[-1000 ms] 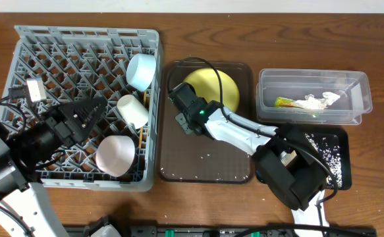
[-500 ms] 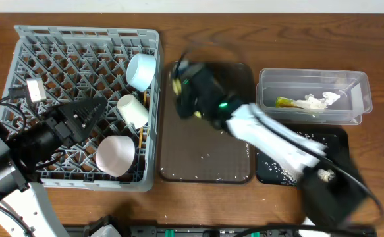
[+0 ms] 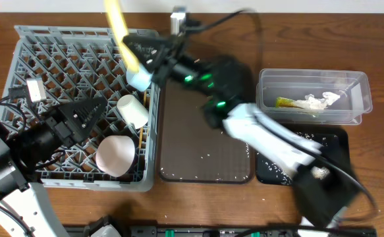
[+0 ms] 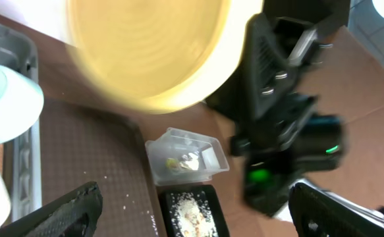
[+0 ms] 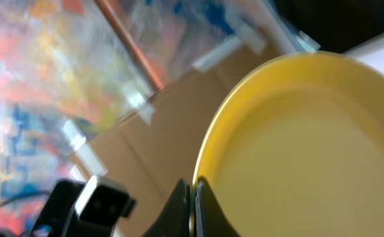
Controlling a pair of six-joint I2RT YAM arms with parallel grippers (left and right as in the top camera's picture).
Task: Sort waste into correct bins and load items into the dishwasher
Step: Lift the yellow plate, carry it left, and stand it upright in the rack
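My right gripper (image 3: 144,51) is shut on the rim of the yellow plate (image 3: 118,26). The plate is held on edge, high above the far right corner of the grey dish rack (image 3: 47,46). In the right wrist view the fingers (image 5: 193,197) pinch the plate (image 5: 310,145) at its left rim. The left wrist view shows the plate (image 4: 145,52) blurred overhead. A light blue cup (image 3: 141,79), a white cup (image 3: 132,110) and a white bowl (image 3: 116,155) lie in the rack. My left gripper (image 3: 80,115) hangs open over the rack, holding nothing.
The dark brown tray (image 3: 205,138) beside the rack carries a few crumbs. A clear tub (image 3: 313,82) at the right holds a yellow-green wrapper (image 3: 285,102) and white tissue (image 3: 320,100). A black tray (image 3: 330,148) with rice crumbs lies in front of it, partly under my right arm.
My right arm lifted the yellow plate off the brown tray and swung it up and left over the rack's far right corner. The left arm stayed still.
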